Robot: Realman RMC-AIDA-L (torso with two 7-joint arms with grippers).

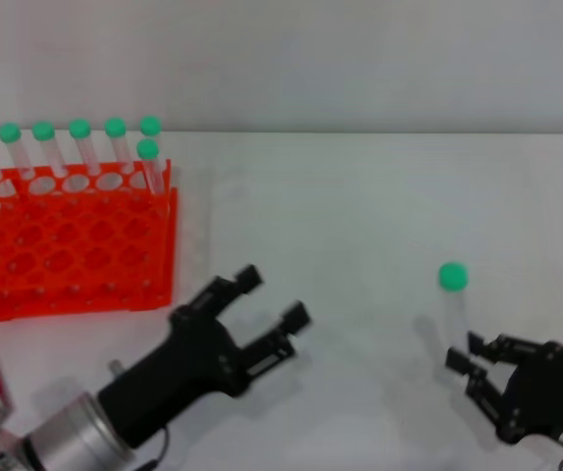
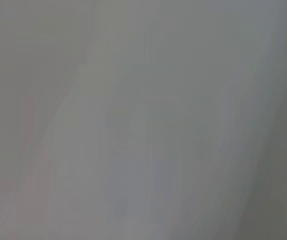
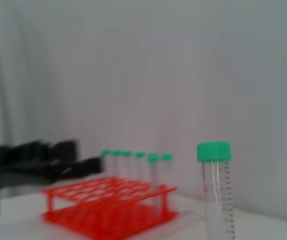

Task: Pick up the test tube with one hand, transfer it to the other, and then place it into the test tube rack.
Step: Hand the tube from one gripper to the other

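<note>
A: What's the largest thing on the table?

B: The white table itself, smooth and matte. Then the test tube rack, bright orange-red plastic, flat and tiered, with a grid of round holes. It sits at the far left of the head view.

A: Anything in it?

B: A row of slim clear tubes with green screw caps stands upright along its far edge, with one more just in front of the row at the right end. The right wrist view shows the same rack and caps beyond it.

A: And the arms?

B: The left gripper is black and angular on a silver cylindrical wrist. It hovers over bare table just right of the rack's near corner, with its two fingers spread apart and nothing between them. The right wrist view catches it as a dark blur beside the rack.

A: The right one?

B: The right gripper is at the lower right, black, with short blocky fingers. They sit at the base of the test tube, clamped on it.

A: Where is that tube?

B: Upright, well apart from the rack on the right side of the table. It is a clear cylinder with a ridged green cap and printed graduation marks down its wall, best seen from the right wrist.

A: The left wrist view?

B: Only featureless grey.
</note>
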